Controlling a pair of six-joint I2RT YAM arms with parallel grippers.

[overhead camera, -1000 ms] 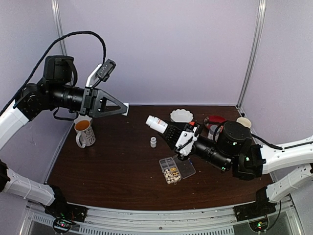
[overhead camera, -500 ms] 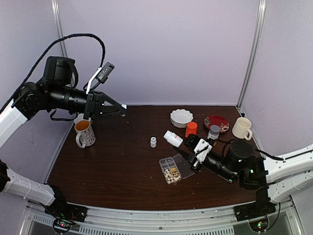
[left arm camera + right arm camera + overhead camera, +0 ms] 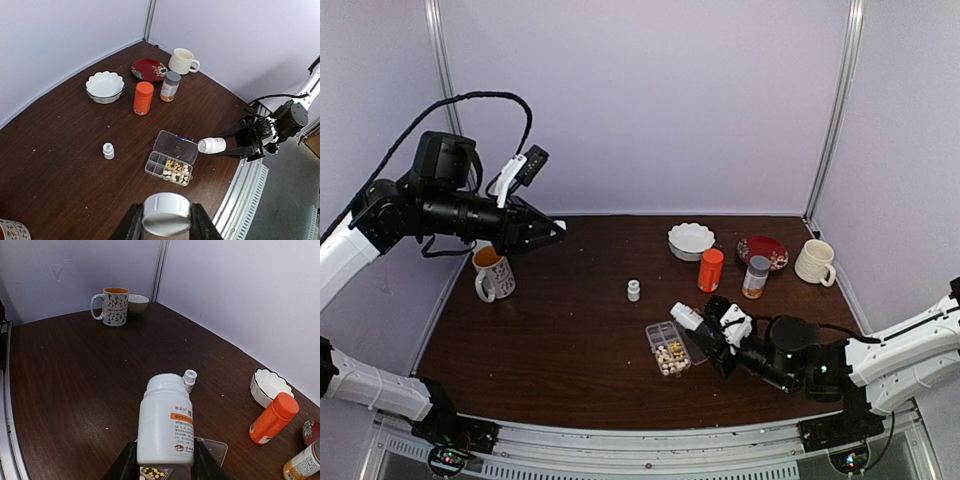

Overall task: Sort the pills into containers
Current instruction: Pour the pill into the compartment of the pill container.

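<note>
L pincer (image 3: 166,227) clamps white cap (image 3: 166,212); R pincer (image 3: 164,466) grips white bottle (image 3: 165,425).

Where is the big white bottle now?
The white bottle is gripped in the right claw, just right of the organizer box in the top view, nearer the arms than the orange bottle.

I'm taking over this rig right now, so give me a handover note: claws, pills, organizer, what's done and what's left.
Left claw: shut on the white cap, raised well away from the box.
Right claw: shut on the open white bottle, held sideways, mouth toward the organizer box.
Pills: clustered in a few cells at one end; the others look empty. Lid open.
Left: likely fill remaining cells, then recap the bottle.
</note>
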